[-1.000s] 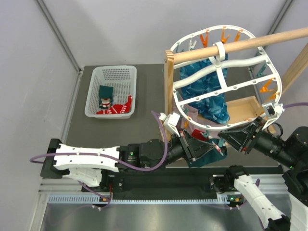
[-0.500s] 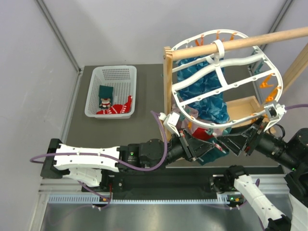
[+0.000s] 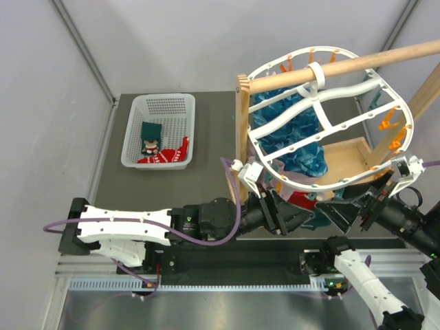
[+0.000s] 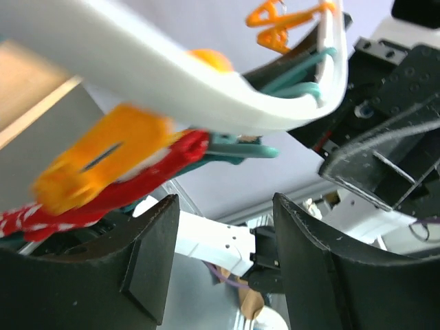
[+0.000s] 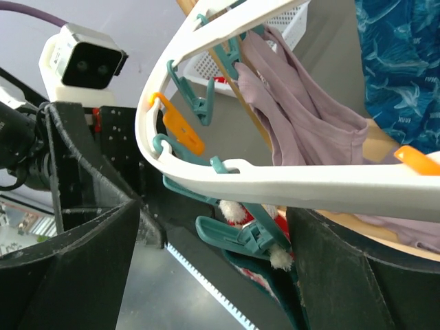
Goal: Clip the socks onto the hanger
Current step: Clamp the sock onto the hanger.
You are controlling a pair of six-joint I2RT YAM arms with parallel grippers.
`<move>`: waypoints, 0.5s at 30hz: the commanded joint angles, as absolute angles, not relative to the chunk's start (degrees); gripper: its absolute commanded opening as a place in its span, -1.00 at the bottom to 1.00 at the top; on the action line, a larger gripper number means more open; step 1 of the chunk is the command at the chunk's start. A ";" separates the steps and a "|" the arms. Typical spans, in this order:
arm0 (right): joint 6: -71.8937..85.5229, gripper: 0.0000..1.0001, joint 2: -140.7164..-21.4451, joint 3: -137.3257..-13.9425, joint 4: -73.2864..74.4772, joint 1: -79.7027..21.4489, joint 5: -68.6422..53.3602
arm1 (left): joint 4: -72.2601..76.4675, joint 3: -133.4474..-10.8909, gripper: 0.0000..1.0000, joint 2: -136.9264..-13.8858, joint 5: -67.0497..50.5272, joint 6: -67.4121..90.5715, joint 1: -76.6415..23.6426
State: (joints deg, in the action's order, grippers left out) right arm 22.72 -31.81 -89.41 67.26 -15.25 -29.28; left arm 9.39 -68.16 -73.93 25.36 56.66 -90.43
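The white oval hanger (image 3: 323, 127) hangs from a wooden rod, its near rim low over both grippers. A red and green sock (image 3: 300, 200) hangs from a teal clip (image 5: 256, 237) under that rim; the right wrist view shows the sock (image 5: 278, 278) with white pompoms. In the left wrist view a blurred orange clip (image 4: 103, 165) lies against red sock fabric (image 4: 161, 165). My left gripper (image 3: 292, 216) (image 4: 223, 247) is open and empty just below them. My right gripper (image 3: 331, 210) (image 5: 214, 265) is open, its fingers on either side of the teal clip and apart from it. More socks (image 3: 161, 150) lie in the basket.
A white perforated basket (image 3: 159, 110) stands at the left of the table. A wooden stand with upright post (image 3: 240, 124) and tray (image 3: 347, 148) carries the rod. A teal-blue cloth (image 3: 292, 130) and a mauve cloth (image 5: 302, 117) hang from the hanger.
Both grippers have opened from nearly shut. The hanger has swung up and to the right, and the right arm has moved only slightly to the right. The sock stays on the clip.
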 commanded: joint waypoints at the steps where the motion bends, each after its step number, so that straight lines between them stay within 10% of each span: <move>1: 21.45 0.71 -32.96 -91.58 71.28 -15.65 -26.98 | 10.56 -73.98 0.23 -76.54 18.56 49.24 -90.96; 15: 32.33 0.64 -30.59 -84.92 60.92 -15.64 -33.48 | 11.42 -85.16 0.21 -91.29 46.75 12.25 -110.57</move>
State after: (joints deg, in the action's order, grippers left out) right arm 27.00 -31.38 -87.72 65.14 -15.25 -30.61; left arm 6.42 -82.70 -88.01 38.04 24.67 -110.67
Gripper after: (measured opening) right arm 0.826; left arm 0.598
